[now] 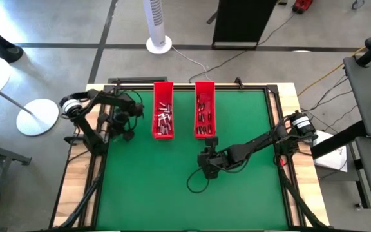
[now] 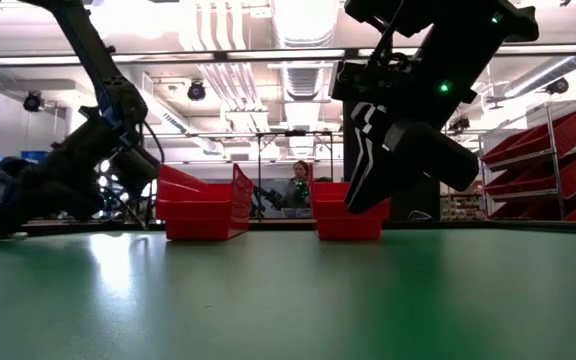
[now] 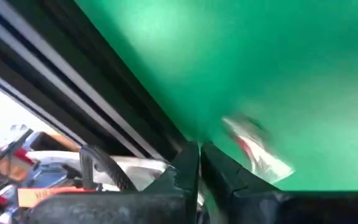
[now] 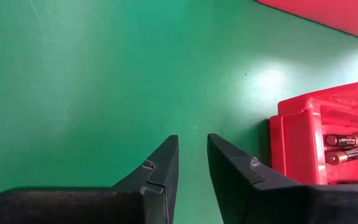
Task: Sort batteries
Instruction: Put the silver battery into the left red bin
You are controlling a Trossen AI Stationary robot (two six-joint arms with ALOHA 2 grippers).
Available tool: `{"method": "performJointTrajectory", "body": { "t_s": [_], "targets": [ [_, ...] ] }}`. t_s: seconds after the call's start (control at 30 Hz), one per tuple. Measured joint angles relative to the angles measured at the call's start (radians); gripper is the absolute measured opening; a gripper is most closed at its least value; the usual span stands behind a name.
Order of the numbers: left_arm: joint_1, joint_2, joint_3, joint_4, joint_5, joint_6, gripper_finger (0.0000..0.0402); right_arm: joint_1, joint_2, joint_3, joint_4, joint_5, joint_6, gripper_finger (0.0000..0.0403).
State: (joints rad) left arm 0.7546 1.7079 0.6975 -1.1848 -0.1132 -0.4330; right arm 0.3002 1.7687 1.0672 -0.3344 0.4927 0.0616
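Beside right gripper (image 4: 192,163), tray (image 4: 303,149) cut off — batteries (image 4: 347,147) half-hidden

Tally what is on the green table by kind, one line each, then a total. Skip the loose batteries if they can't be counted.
Long narrow red plastic trays: 2, left tray and right tray
Dark two-finger grippers: 2, left gripper and right gripper
Small cylindrical batteries: too many and too small to count
Total counted: 4
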Motion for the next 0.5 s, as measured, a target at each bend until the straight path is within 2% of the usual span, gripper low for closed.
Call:
{"method": "performJointTrajectory", "body": {
  "t_s": [0.2, 0.5],
  "targets": [
    [-0.001, -0.01, 0.018, -0.034, 0.003, -0.001, 0.0, -0.002, 0.0, 0.0, 0.001, 0.0, -0.002, 0.0072],
    [-0.002, -0.055, 0.03, -0.044, -0.008, 0.029, 0.0, -0.002, 0.0, -0.008, 0.003, 0.0, -0.002, 0.009]
  ]
}}
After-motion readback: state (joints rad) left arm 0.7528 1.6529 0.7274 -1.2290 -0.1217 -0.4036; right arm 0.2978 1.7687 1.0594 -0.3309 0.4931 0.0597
